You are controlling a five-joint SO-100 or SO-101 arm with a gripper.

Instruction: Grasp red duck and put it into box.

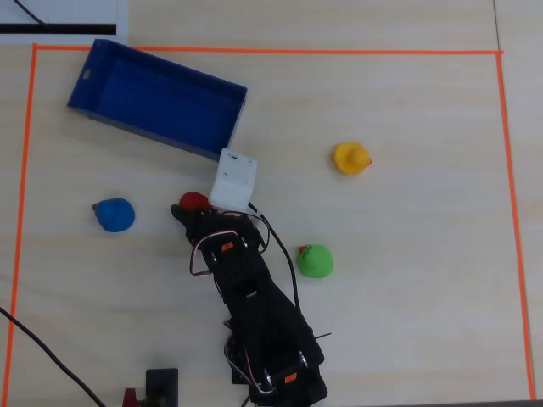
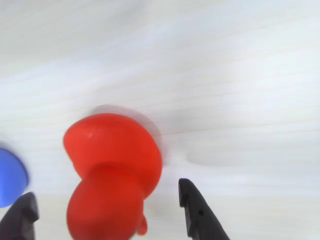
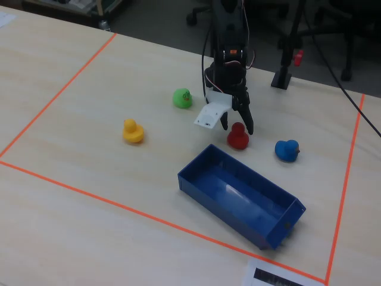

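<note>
Seen from the wrist view, the gripper (image 2: 107,207) has its two dark fingers spread, one on each side of the red duck (image 2: 112,175), which fills the gap between them; whether either finger touches the duck cannot be told. A sliver of the blue duck (image 2: 10,176) shows at the left edge of that view.

Four toy ducks stand on the pale wooden table (image 1: 407,322), one of each color: red, blue, green and yellow. There is one box.

In the overhead view the black arm (image 1: 254,305) reaches up from the bottom edge, its white wrist camera mount (image 1: 232,180) beside the red duck (image 1: 193,202), which peeks out at the arm's tip. The green duck (image 1: 315,260) sits just right of the arm, the blue duck (image 1: 114,214) well to the left, and the yellow duck (image 1: 350,158) farther off at upper right.

Beyond the red duck lies the blue box (image 1: 157,97), open-topped and holding nothing, set at a slant near the upper left corner of the orange tape border (image 1: 254,51) that frames the work area.

The fixed view shows the same layout from the opposite side: the box (image 3: 241,202) nearest the camera, the red duck (image 3: 237,136) on the table just behind it under the gripper (image 3: 236,124), with the blue duck (image 3: 286,150), green duck (image 3: 182,98) and yellow duck (image 3: 132,131) spread around.
</note>
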